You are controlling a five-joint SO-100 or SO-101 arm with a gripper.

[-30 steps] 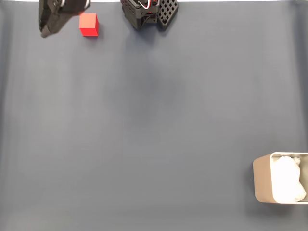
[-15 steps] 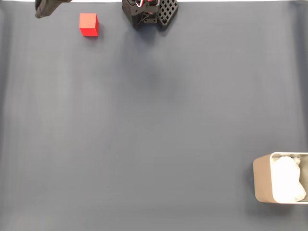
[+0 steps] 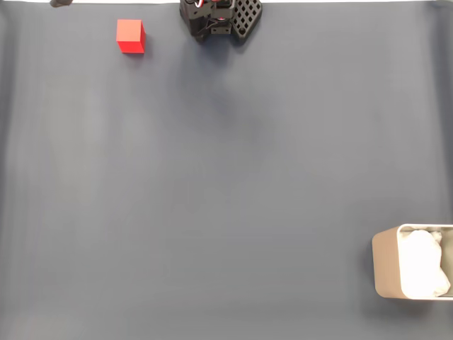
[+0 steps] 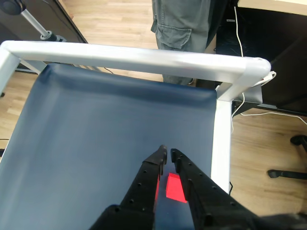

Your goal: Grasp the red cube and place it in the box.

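Observation:
The red cube (image 3: 130,36) rests on the dark blue mat near the top left of the fixed view, apart from everything else. In the wrist view the red cube (image 4: 175,188) shows on the mat far below, between and behind the black fingers. My gripper (image 4: 169,152) is held high above the table, its fingertips almost touching and nothing between them. Only a dark sliver of the gripper (image 3: 58,3) shows at the top left edge of the fixed view. The beige box (image 3: 386,265) with white lining stands at the bottom right corner.
The arm's black base (image 3: 219,18) sits at the top centre. In the wrist view a white frame (image 4: 144,56) borders the mat; a person's legs (image 4: 182,28) stand beyond it, and a chair base (image 4: 288,172) is at the right.
The gripper has withdrawn upward past the top left edge of the fixed view, away from the cube. The cube and box have not moved.

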